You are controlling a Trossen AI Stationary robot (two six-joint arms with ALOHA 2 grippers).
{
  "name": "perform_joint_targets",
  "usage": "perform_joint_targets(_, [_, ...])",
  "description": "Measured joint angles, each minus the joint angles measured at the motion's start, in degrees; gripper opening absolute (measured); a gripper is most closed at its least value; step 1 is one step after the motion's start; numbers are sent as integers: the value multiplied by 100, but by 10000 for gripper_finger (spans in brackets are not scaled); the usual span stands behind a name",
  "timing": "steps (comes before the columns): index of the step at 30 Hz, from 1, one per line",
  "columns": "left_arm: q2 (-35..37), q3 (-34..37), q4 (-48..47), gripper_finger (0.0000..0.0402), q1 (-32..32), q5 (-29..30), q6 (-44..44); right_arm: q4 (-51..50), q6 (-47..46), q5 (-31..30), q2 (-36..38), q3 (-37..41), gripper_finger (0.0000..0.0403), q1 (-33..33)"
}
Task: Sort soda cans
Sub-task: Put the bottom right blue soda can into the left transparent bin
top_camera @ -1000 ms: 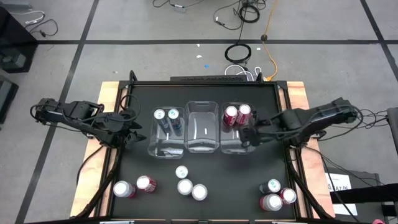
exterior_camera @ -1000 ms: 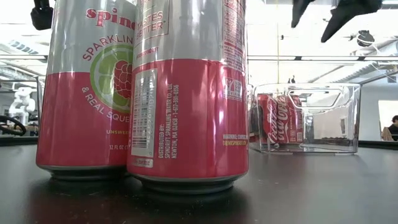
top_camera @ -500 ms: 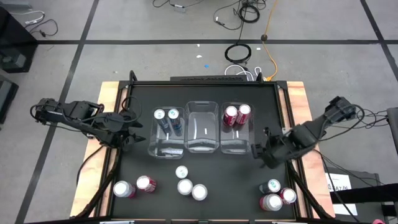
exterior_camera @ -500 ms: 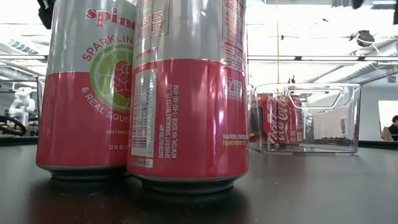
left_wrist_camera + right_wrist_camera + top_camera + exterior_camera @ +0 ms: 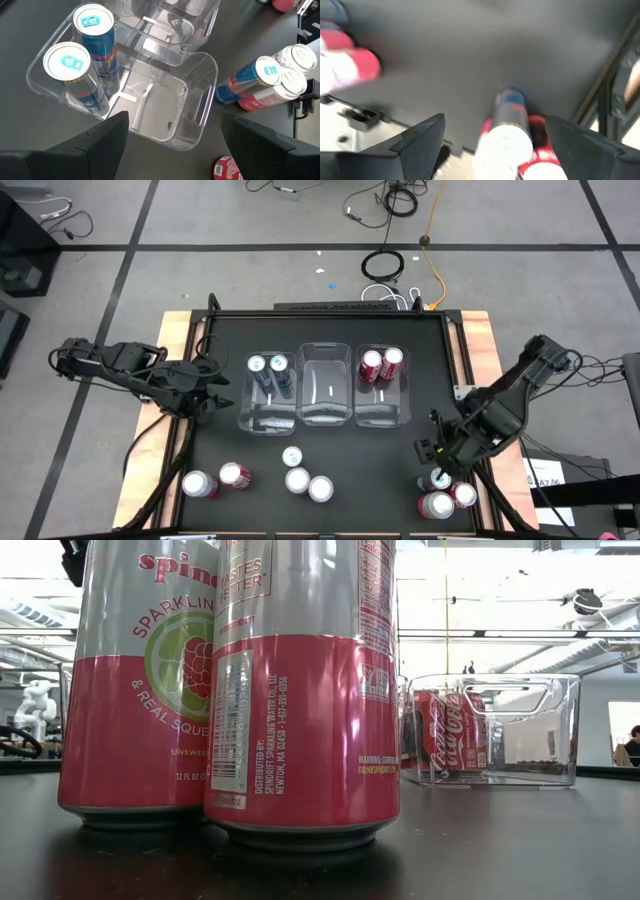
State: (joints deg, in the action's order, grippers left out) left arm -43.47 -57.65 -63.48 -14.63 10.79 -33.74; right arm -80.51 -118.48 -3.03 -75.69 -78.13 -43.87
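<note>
A teal-blue can (image 5: 440,477) stands upright at the table's (image 5: 330,330) near right corner, its long axis vertical and its silver top facing the overhead camera, with two red-pink cans (image 5: 437,505) touching it at its 6 o'clock and 5 o'clock. Just off the teal can's 12 o'clock, the right end effector (image 5: 432,451) hangs with its fingers spread and nothing between them. In the right wrist view the same can (image 5: 507,135) lies dead ahead between the two dark fingers (image 5: 417,142), so the approach looks lined up for a straight descent around its body; the packed neighbours appear to leave little room on the far side.

Across the table's centre sit three clear bins: the left bin (image 5: 246,418) holds two teal cans (image 5: 258,364), the middle bin (image 5: 324,418) holds none, and the right bin (image 5: 380,418) holds two dark red cans (image 5: 372,362). The likely destination for the teal can is therefore the left bin, at roughly 10 o'clock from where it stands.

More cans wait along the near edge: a group of three near the middle (image 5: 297,479) and a pair at the near left (image 5: 217,480).

The left end effector (image 5: 210,392) waits at the table's left edge beside the left bin, also spread and empty, well apart from the teal can. The right arm is plainly the nearer one.
</note>
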Motion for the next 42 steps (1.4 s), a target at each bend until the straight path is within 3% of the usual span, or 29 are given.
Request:
perform_joint_targets(13, [-1, 0, 2, 325, -2, 0, -2, 308, 147, 198, -578, 0, 338, -410])
perform_joint_targets(20, [-1, 0, 2, 325, 0, 0, -20, 231, 208, 618, -847, 0, 338, -519])
perform_joint_targets(34, [-1, 1, 2, 325, -1, 0, -35, 322, -12, 641, -1061, 3, 338, -670])
perform_joint_targets(42, [-1, 1, 2, 325, -2, 0, -35, 952, -235, 645, -1059, 480, 338, -800])
